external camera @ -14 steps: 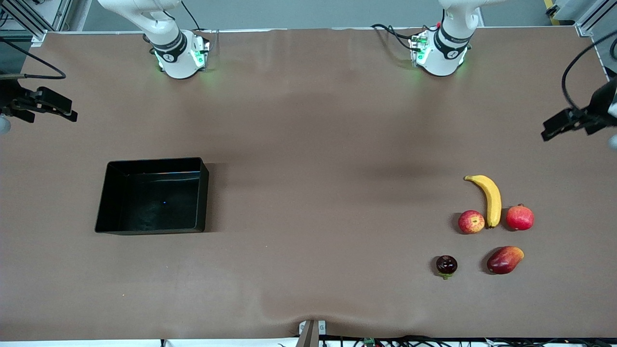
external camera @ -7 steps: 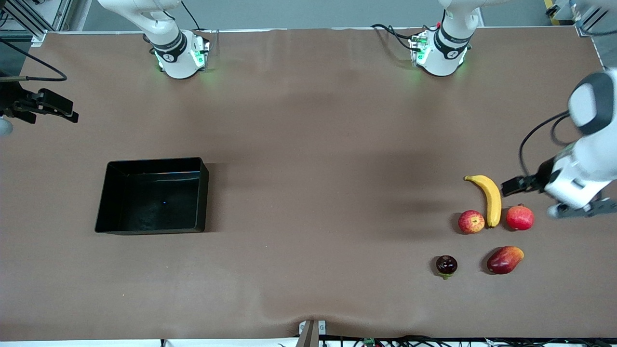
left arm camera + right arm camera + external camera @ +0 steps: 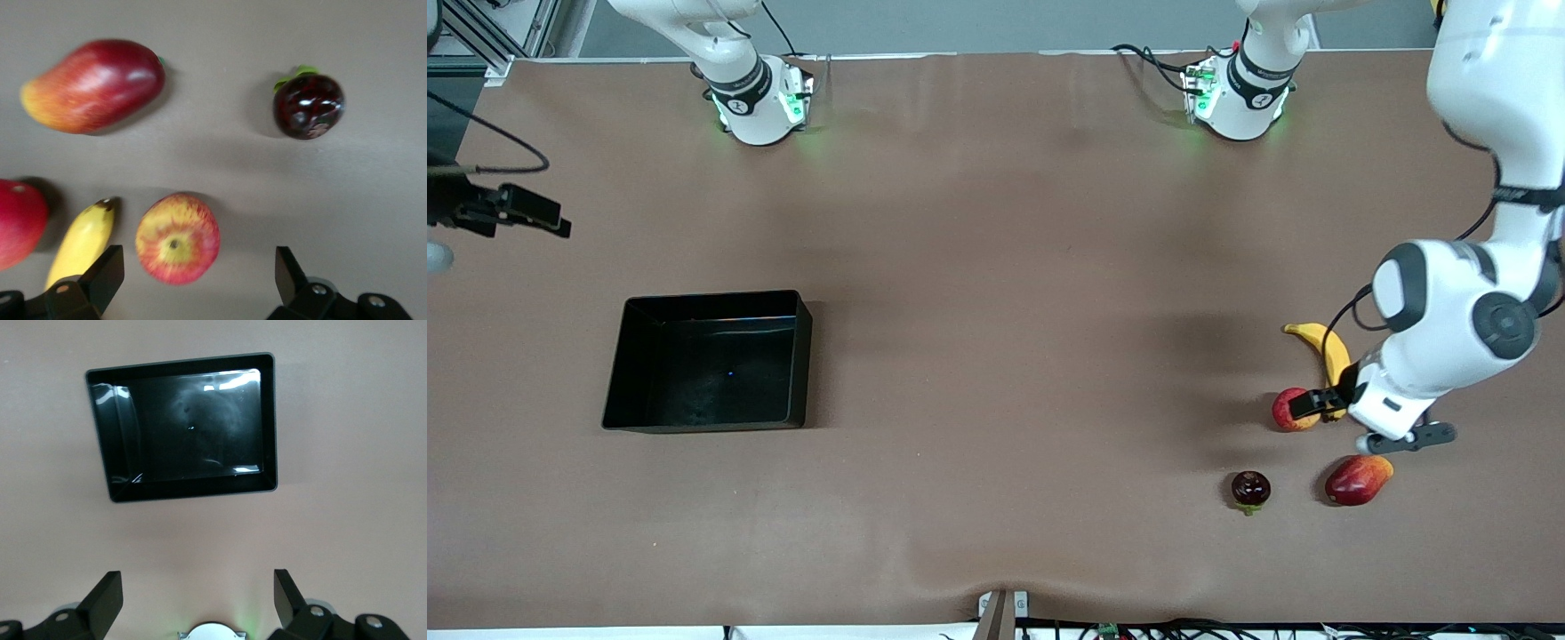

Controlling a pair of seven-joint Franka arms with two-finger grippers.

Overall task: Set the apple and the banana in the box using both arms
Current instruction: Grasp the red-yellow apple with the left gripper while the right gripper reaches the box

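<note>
The table is covered in a plain matte brown. The box is black all over, its glossy inside catching pale streaks of reflected light. The banana is yellow with a dark brown tip. The apple is red streaked with yellow, yellowest around its dimple. A round fruit is an even red. The mango runs from deep red to orange-yellow at one end. The mangosteen is dark glossy purple-black with a small green calyx. Both arms are white with dark grey joint bands; the left hand and the right hand have black fingers. Green lights glow at the arm bases.
</note>
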